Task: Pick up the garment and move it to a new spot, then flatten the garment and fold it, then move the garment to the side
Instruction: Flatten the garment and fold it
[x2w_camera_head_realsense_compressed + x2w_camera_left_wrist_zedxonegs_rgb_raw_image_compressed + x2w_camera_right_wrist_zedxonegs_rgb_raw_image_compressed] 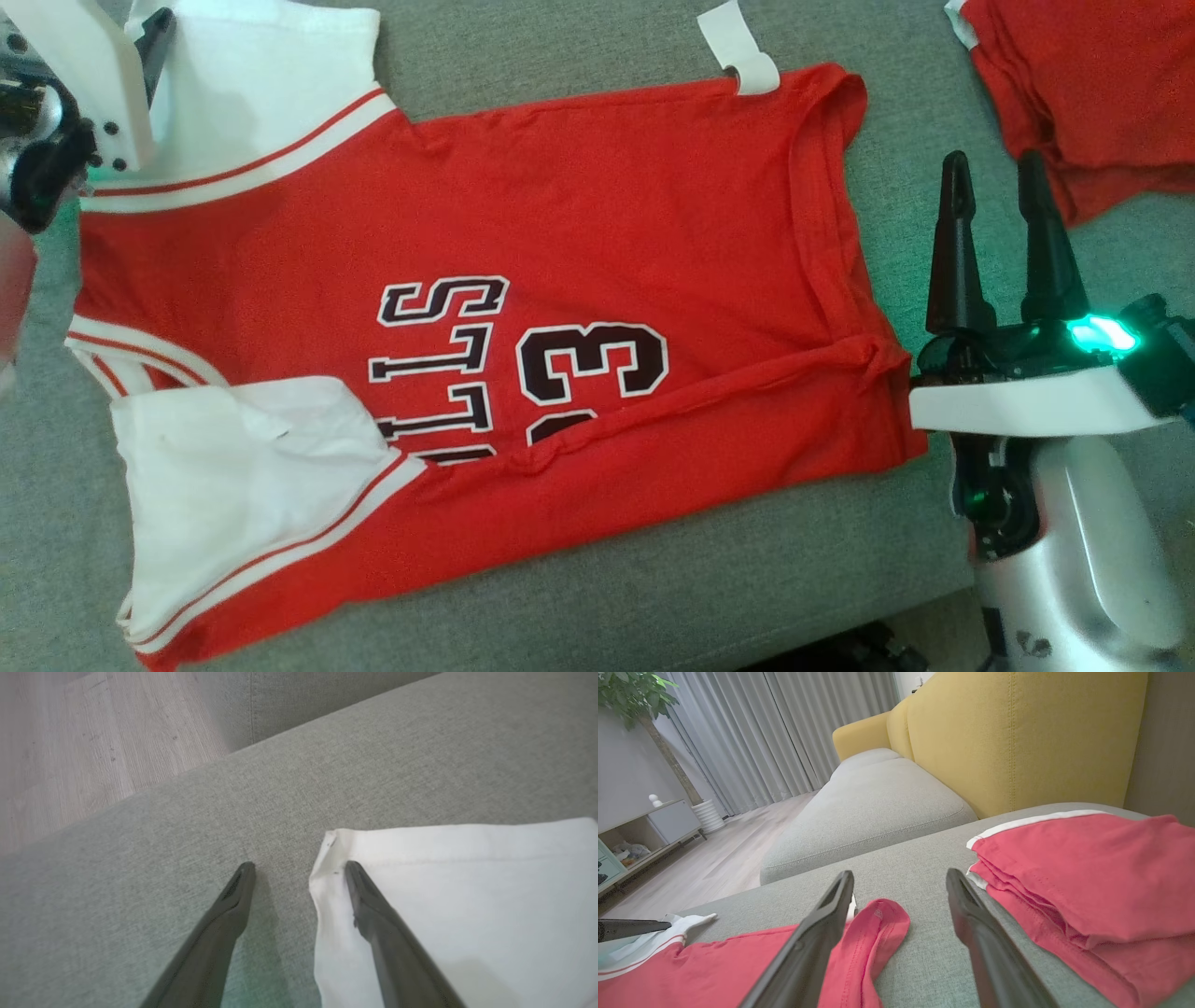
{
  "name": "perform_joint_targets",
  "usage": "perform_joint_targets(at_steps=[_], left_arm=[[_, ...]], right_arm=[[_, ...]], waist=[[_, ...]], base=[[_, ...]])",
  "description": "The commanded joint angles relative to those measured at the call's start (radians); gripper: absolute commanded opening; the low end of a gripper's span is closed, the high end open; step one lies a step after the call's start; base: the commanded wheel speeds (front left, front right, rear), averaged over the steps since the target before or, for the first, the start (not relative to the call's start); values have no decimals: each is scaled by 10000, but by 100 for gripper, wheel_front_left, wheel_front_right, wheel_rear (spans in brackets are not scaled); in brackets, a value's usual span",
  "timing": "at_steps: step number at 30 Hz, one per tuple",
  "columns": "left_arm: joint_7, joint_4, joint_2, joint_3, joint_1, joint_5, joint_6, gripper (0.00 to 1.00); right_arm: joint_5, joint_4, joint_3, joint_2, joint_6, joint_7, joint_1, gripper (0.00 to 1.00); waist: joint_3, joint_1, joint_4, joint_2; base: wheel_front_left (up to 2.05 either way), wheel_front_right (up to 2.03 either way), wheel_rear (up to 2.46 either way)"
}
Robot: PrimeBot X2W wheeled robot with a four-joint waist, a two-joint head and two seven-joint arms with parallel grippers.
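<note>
- I see the garment [560,233], a red jersey with white sleeves, spread on the grey cushion [653,579]
- The jersey's near long edge is folded over its front, and the fold covers part of the dark lettering [439,369]
- The left gripper [299,868] is at the corner of the jersey's far white sleeve [467,882], with its jaws wide apart
- One finger [373,905] lies over that sleeve corner and the other over bare cushion beside it; I cannot tell whether either touches
- The right gripper [994,173] is just beside the jersey's hem, jaws spread wide with nothing between them
- A folded red pile [1092,93] lies apart from the jersey, beyond the hem and past the right gripper
</note>
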State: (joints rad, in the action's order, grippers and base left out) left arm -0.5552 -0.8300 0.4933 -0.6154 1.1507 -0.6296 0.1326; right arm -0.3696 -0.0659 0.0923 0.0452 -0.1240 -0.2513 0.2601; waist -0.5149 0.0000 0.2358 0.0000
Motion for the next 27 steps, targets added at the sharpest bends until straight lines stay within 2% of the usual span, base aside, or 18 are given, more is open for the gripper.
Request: perform_joint_targets(at_steps=[1, 10, 11, 12, 13, 14, 18, 22, 27], left_arm=[[-152, 155, 544, 189, 536, -177, -20, 100], [-587, 129, 529, -258, 592, -998, -20, 100], [-714, 190, 515, -344, 561, -1162, -20, 96], [-823, 279, 517, -428, 531, -1331, -20, 44], [-890, 370, 537, -496, 512, -1482, -20, 33], [-915, 463, 567, -558, 503, -1610, -20, 0], [-611, 622, 611, -644, 521, -1955, -20, 0], [626, 748, 450, -724, 516, -1944, -20, 0], [2052, 1268, 195, -919, 242, -1847, -20, 0]], right_arm=[[-62, 337, 172, 51, -67, -102, 103, 100], [-59, 303, 151, 51, -67, -104, 115, 100], [-58, 296, 142, 51, -67, -104, 121, 100], [-54, 289, 128, 51, -67, -104, 123, 100], [-48, 280, 110, 51, -67, -104, 127, 100], [-40, 271, 92, 51, -67, -104, 132, 100], [32, 198, 4, 51, -67, -104, 161, 100], [445, -122, 103, 51, -67, 41, 239, 100], [1547, -245, -50, 142, -67, 946, 608, 100]], waist=[[-43, 0, 6, 0], [-107, 0, 34, 0], [-106, 0, 31, 0], [-101, 0, 25, 0], [-97, 0, 15, 0], [-95, 0, 2, 0], [-43, 0, -115, 0], [314, 0, -440, 0], [911, 0, -1085, 0]], base=[[0, 0, 0], [0, 0, 0], [0, 0, 0], [0, 0, 0], [0, 0, 0], [0, 0, 0], [0, 0, 0], [0, 0, 0], [0, 0, 0]])
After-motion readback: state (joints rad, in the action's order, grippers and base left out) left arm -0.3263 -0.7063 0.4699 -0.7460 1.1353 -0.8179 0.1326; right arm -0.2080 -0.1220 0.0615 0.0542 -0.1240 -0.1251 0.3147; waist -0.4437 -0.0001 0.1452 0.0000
